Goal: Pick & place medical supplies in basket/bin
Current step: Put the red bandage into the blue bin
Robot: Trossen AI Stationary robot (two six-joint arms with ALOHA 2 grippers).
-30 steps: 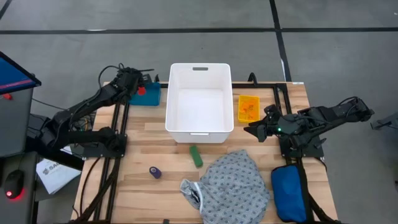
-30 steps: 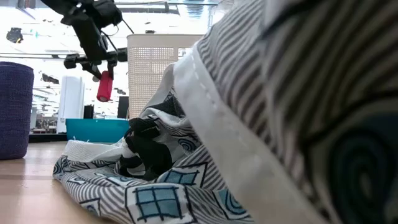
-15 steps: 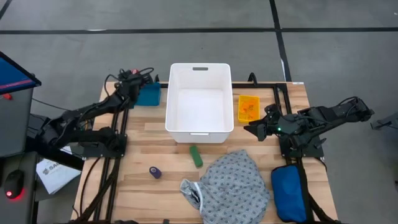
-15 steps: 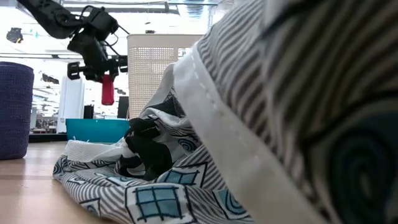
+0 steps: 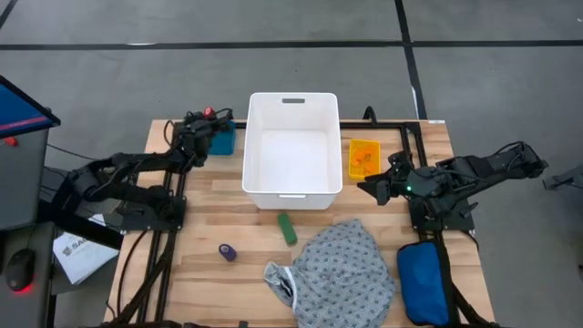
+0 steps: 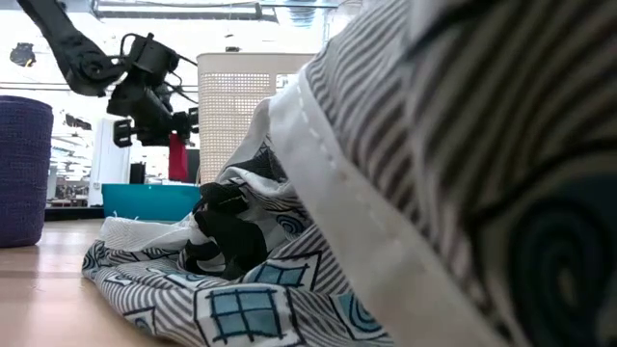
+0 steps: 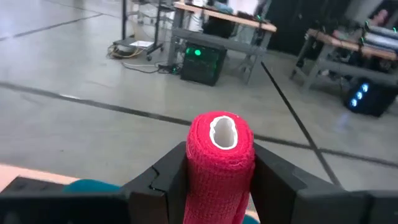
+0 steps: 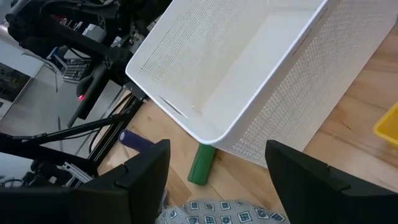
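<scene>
left claw [image 5: 209, 115] is pinching the red roll [image 7: 220, 163], held clear of the desk [image 5: 209, 219] near its far left corner, above the teal tray [image 5: 219, 141] and just beside the white bin [image 5: 291, 155]. step in hand, as you should read it: carry and drop into the bin.

to do it well:
- move the claw sideways over the bin's near wall before lowering; the roll hangs below the fingers in the low view, so keep it above the rim.
- release over the bin's open middle, not at the wall, so it does not bounce out.
- watch the cables trailing near the claw.

right claw [image 5: 378, 189] waits on the bin's other side, near the yellow tray [image 5: 363, 158], fingers spread wide, holding nothing.

look of the thing: the red roll is a short cylinder of wrapped, textured fabric with a pale hollow core showing at its end; it sits lengthwise between the two dark fingers, core end pointing away from the wrist. likely soft, so the pinch should hold.

still on the desk: green roll [image 5: 288, 229] just in front of the bin, purple roll [image 5: 227, 251] nearer the front, grey patterned gown [image 5: 342, 269] heaped at the front. bin looks empty.
</scene>
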